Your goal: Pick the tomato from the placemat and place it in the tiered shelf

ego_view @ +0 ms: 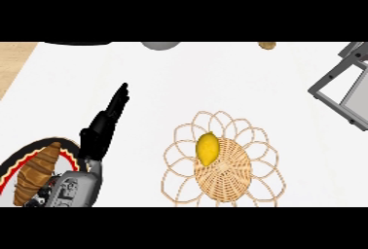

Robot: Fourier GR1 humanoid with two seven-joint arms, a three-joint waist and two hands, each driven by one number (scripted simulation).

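Wicker, pale tan, forms the placemat (224,168) at the lower centre of your view, a round woven core ringed by open looped petals; take it as your reference point. The task names a tomato, but what you have on the mat is a yellow, oval, lemon-like fruit (207,149). It lies on the mat's upper-left part, resting partly on the woven core and partly over the loops. Nothing touches it.

Your left hand (108,121) stands well left of the placemat, above the white desk (215,82). Its black fingers are straight and extended, pointing up and slightly right, and it holds nothing. The grey forearm (72,188) enters from the lower edge, left of the mat. Your right hand does not appear in this view.

Further left of the placemat, at the lower-left corner, you see a dark plate (22,158) with a red and pale patterned rim, carrying a brown croissant (37,172). The forearm overlaps the plate's right side.

The tiered shelf (343,85), grey-framed, sits up and to the right of the placemat, cut off by the right edge, well apart from the fruit.

Far above the mat, at the top edge, a grey rounded object (161,45) and a small brown item (266,45) are only partly visible; you cannot identify either.
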